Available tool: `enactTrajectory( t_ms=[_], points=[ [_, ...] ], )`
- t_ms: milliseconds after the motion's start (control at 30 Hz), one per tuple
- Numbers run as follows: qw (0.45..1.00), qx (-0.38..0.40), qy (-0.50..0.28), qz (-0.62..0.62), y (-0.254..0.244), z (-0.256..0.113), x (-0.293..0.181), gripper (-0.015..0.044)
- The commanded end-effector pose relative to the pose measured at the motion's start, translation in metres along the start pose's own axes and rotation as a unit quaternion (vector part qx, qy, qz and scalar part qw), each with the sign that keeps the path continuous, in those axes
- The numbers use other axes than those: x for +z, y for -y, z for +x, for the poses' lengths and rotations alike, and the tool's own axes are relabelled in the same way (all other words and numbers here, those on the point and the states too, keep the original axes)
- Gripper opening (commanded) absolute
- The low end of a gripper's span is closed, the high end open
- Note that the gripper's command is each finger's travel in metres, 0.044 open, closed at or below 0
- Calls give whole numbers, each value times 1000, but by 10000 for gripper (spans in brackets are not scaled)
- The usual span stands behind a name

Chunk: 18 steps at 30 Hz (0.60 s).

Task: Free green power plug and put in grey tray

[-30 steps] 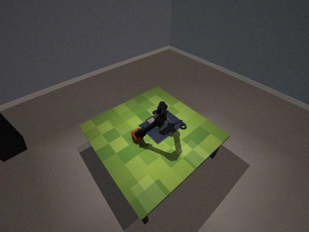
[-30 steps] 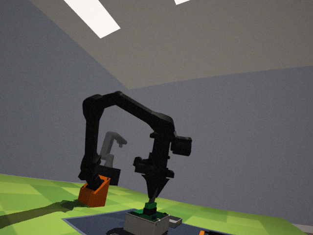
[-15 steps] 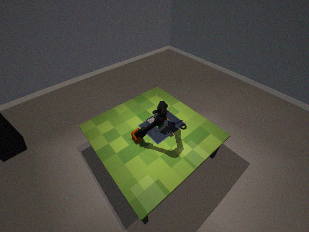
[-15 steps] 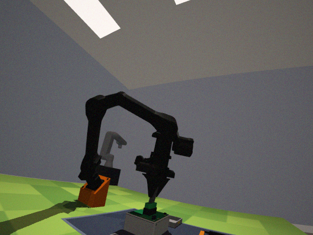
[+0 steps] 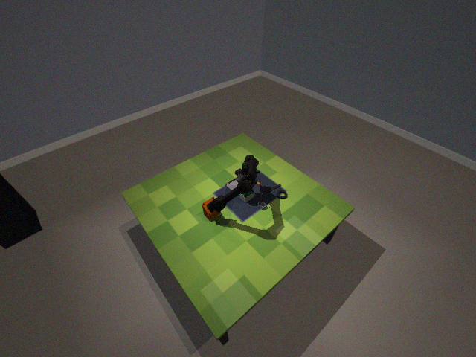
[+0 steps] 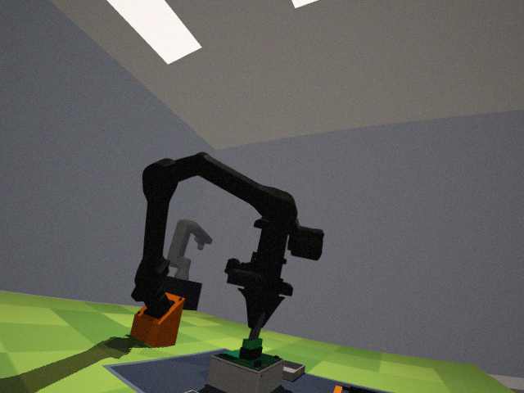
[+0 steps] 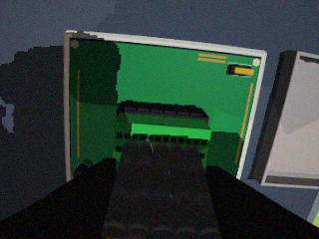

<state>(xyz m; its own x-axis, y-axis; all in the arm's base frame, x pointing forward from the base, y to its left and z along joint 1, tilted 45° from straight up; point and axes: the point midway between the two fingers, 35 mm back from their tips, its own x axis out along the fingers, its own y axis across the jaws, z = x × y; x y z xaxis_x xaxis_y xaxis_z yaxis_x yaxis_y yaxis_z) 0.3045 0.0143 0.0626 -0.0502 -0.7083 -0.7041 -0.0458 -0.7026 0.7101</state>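
The green power plug sits upright in the black socket on the green circuit board, which tops a light grey box. My gripper points down from above and is shut on the plug, around its dark ribbed cable bundle. The exact contact is hidden by the bundle and fingers. The grey tray stands beside the box, right of it in the wrist view; nothing shows in its visible part.
Box and tray stand on a blue-grey mat on the green checkered table. The arm's orange base is at one side. A dark ring lies at the mat's edge. An orange-ended dark object is at the mat's front.
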Motion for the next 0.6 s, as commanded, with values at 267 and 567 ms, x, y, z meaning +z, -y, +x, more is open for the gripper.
enactTrajectory(
  t_ms=[267, 567],
  points=[
    [1000, 23, -16, -8, 7, -18, 1, 0],
    [997, -78, -14, -10, -10, -21, 0, 0]
  ],
)
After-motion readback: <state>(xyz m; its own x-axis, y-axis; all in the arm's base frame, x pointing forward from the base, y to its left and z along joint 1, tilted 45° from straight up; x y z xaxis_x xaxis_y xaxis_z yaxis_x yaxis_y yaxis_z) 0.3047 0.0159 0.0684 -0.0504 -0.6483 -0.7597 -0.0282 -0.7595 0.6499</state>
